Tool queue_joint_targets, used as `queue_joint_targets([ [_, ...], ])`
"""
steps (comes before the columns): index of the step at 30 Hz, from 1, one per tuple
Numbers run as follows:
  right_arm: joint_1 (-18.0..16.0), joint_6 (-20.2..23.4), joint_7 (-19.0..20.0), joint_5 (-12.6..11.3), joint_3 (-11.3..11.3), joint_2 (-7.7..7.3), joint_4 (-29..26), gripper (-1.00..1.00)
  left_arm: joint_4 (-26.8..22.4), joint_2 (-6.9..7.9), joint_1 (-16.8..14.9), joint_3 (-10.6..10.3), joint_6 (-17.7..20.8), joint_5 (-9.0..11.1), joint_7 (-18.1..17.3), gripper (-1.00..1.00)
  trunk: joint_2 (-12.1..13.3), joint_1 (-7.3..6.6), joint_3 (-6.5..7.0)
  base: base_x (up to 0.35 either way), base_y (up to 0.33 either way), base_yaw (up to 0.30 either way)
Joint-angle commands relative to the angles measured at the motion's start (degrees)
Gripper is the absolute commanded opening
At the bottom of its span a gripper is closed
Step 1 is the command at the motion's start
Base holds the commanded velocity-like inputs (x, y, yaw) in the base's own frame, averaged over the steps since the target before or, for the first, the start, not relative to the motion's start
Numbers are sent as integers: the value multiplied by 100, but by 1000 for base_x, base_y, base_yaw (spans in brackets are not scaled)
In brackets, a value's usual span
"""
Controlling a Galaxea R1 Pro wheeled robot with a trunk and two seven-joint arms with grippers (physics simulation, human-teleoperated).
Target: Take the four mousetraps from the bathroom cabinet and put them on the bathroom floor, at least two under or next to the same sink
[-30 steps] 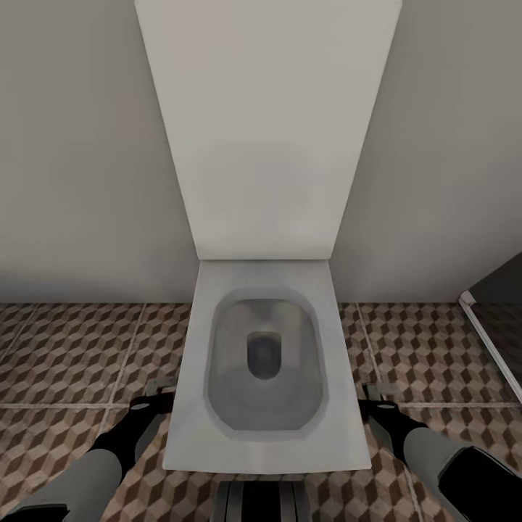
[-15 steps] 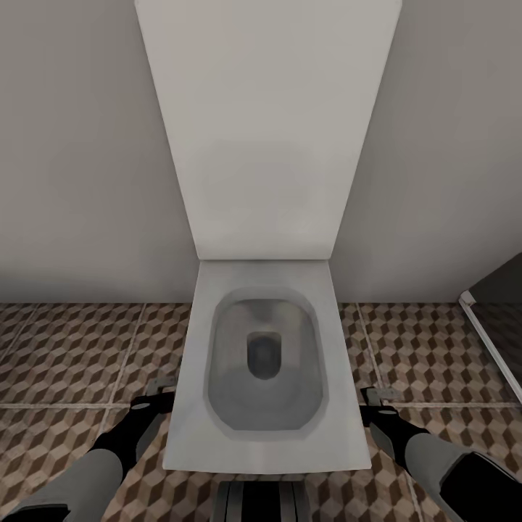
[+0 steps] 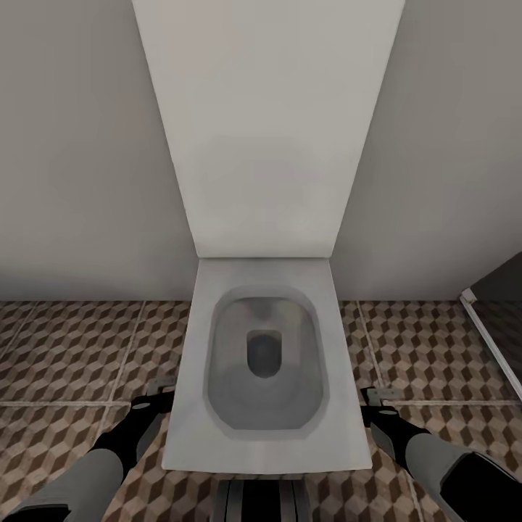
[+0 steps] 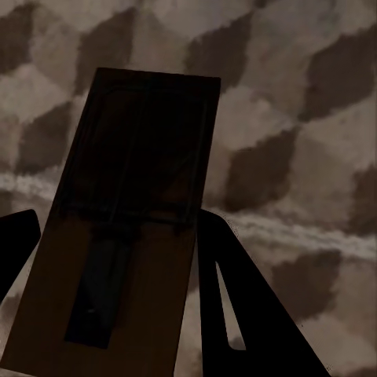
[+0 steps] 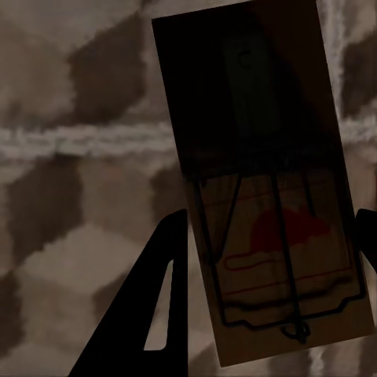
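Mousetraps: one sits between the fingers of each gripper, so two are out of the cabinet and neither is set down yet. Left wrist view, centre-left of frame: a mousetrap (image 4: pixel 133 212) clamped in the left gripper (image 4: pixel 118 259), above the bathroom floor (image 4: pixel 314 118). Right wrist view, centre-right: the other mousetrap (image 5: pixel 267 188), red mouse print facing up, pinched in the right gripper (image 5: pixel 267 267), tiles behind. Both jaws narrowed onto the wooden bases. Head view: left gripper (image 3: pixel 154 401) lower left, right gripper (image 3: pixel 377 402) lower right, either side of a toilet (image 3: pixel 264 362). Traps are too small to spot there. No sink in frame, so placing probably needs a drive first. Remaining two traps unaccounted for. Shower edge (image 3: pixel 493 341) cut off at right.
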Motion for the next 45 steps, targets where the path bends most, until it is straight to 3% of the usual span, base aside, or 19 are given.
queue_joint_targets([
  [1, -1, 11, 4, -50, 50, -1, -3, -100, -14, -1, 0, -1, 30, 27, 17, -100, -3, 1, -26, 0, 0, 0],
  [4, 0, 9, 4, -46, 51, -2, -3, -100, -22, -1, 0, -1, 28, 24, 17, -100, -7, 9, -93, 0, 0, 0],
  [11, 0, 13, 4, -48, 52, 5, -3, -100, -34, 5, 0, -4, 27, 24, 16, -100, -7, 9, -93, 0, 0, 0],
  [28, 0, 17, 175, -53, 52, 7, -3, -100, -45, 4, 0, -5, 19, 23, 18, -100, -30, 53, -469, 0, 0, 0],
  [40, -1, 17, 200, -53, 52, 6, -3, -100, -63, 6, 0, -10, 19, 22, 25, -100, -30, 53, -469, 0, 0, 0],
  [45, -2, 17, 205, -53, 52, 6, -3, -100, -65, 5, 0, -12, 16, 23, 25, -100, -36, 66, -580, 0, 0, 0],
])
